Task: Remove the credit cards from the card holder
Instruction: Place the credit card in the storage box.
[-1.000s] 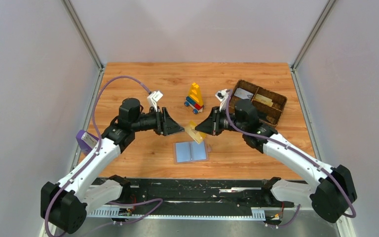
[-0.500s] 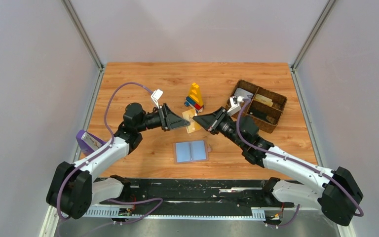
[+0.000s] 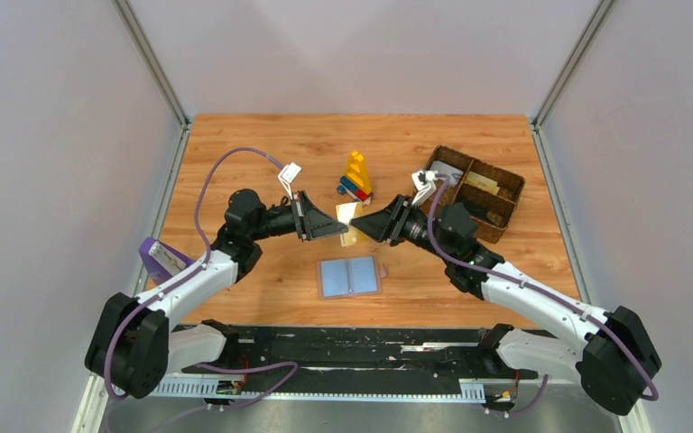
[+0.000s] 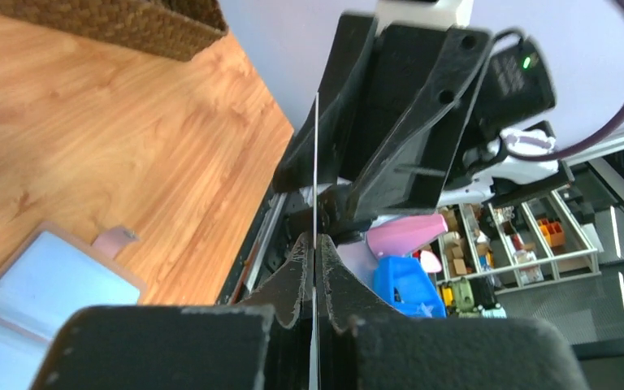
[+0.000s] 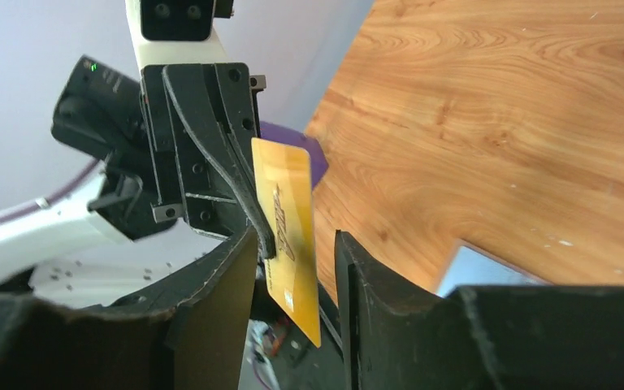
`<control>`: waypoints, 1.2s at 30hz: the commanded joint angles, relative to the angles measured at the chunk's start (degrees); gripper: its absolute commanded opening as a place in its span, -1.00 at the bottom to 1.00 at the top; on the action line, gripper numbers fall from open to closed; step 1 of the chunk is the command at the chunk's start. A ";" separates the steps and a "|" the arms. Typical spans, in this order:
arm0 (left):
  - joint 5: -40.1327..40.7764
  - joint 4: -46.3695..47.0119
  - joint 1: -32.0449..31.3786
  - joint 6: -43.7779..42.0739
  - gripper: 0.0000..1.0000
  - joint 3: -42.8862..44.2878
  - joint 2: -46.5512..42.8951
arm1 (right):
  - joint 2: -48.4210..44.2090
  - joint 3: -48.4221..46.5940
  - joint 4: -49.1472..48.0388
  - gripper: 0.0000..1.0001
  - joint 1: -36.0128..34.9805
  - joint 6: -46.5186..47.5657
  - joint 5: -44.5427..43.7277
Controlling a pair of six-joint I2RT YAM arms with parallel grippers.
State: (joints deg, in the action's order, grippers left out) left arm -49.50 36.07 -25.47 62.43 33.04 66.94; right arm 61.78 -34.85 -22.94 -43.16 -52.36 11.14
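The left hand [image 4: 315, 244] pinches a thin glossy gold card [image 5: 287, 213]; right hand [image 5: 295, 244] spread, still around it.

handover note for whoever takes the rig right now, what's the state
Left gripper: shut on the gold card, held on edge in mid-air above the table.
Right gripper: open, with a finger on either side of the same card.
Card holder: lies open and flat on the table, below the two grippers. I cannot tell whether its pockets hold any cards.
Basket: far right, with some flat pieces inside, too small to identify.
Done: the gold card is out of the holder.
Left: back the right gripper off, set the card down, then check the holder for more cards.
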 commanded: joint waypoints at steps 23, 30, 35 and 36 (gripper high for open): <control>-16.29 -52.06 -0.38 -37.43 -1.00 15.84 0.91 | 14.35 -26.40 37.08 -0.24 13.74 38.28 51.70; -16.55 -52.08 -0.53 -37.54 -1.00 15.29 0.42 | 17.64 -28.11 37.45 -0.27 12.81 38.79 52.92; -16.50 -52.02 -0.54 -37.56 -1.00 15.12 0.45 | 20.10 -29.20 39.43 -0.27 11.83 40.07 53.21; -16.50 -52.05 -0.54 -37.56 -1.00 15.13 0.54 | 20.35 -29.30 39.53 -0.28 11.65 40.15 53.30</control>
State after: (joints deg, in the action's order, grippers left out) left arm -64.45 -15.68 -25.78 26.41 46.89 67.90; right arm 80.82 -61.52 15.68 -30.72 -14.81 62.28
